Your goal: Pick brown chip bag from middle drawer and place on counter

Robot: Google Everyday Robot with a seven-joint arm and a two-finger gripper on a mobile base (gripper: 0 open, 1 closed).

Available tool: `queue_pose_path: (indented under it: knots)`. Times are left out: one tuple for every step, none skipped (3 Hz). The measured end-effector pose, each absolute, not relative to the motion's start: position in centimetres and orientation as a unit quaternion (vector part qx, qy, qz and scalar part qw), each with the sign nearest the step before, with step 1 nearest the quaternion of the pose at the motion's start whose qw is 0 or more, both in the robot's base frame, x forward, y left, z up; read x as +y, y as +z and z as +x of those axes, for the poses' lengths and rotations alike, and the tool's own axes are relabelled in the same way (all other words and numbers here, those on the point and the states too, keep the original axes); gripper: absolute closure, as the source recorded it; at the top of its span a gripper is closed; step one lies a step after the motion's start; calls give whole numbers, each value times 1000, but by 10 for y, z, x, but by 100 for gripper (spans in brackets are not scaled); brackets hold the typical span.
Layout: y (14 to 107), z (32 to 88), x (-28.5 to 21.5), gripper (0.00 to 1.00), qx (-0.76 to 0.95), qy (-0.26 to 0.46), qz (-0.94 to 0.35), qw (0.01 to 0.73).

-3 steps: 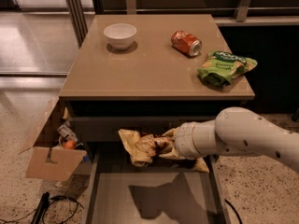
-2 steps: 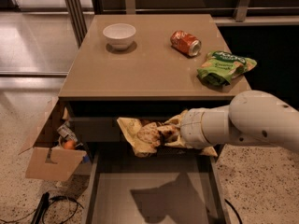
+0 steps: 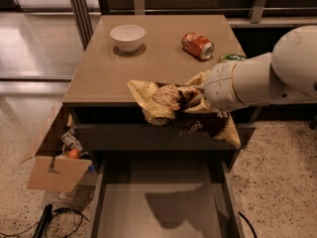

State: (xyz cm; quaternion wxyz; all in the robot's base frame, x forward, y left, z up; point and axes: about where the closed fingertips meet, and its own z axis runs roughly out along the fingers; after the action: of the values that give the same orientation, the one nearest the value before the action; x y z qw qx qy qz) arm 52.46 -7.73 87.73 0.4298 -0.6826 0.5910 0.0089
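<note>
My gripper is shut on the brown chip bag, a crumpled tan bag with a dark brown centre. It holds the bag in the air at the front edge of the counter, with the bag's lower part hanging in front of the cabinet face. The white arm reaches in from the right. Below, the middle drawer stands pulled open, and its grey floor shows only the bag's shadow.
A white bowl stands at the counter's back left and an orange can lies at the back right. A green snack bag peeks out behind my arm. A cardboard box and a cable lie on the floor to the left.
My gripper has lifted the brown chip bag from just above the open drawer up to the height of the counter's front edge.
</note>
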Motion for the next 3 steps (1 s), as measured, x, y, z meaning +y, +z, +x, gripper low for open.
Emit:
queue_pose_path:
  knots:
    - [877, 525, -77, 100, 591, 9, -683, 430]
    - [893, 537, -59, 100, 563, 5, -698, 443]
    - [914, 574, -31, 100, 526, -10, -719, 454]
